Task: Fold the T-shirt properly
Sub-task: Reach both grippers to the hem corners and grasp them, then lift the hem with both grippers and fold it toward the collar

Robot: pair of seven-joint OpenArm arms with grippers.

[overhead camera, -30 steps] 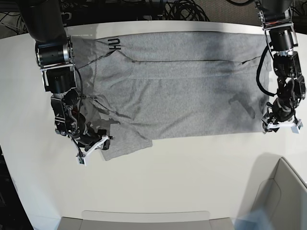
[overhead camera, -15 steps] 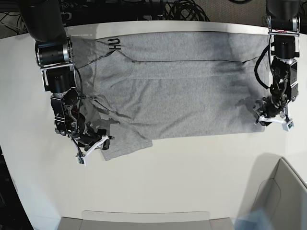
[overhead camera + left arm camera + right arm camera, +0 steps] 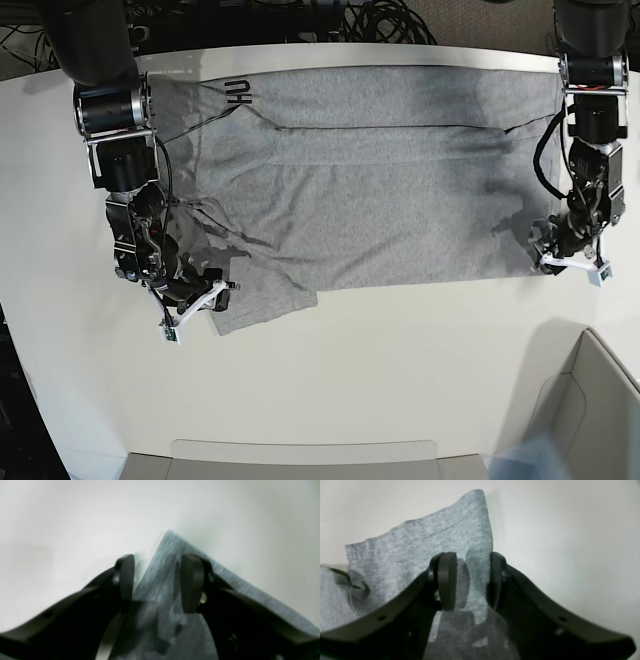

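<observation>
The T-shirt (image 3: 360, 190) lies spread flat across the far half of my white bench (image 3: 380, 370), its long near edge running straight, with black lettering at its far left corner. At the shirt's near left corner a sleeve flap juts toward me; my right pincer (image 3: 196, 305) sits over that flap's left edge, jaws narrowly parted, cloth between them and not yet pinched (image 3: 472, 580). Bare bench lies open all along the shirt's near edge. At the shirt's near right corner my left pincer (image 3: 572, 263) straddles the pointed corner, jaws parted, one pad off the cloth's edge (image 3: 156, 580). Bare bench lies beyond that corner too.
</observation>
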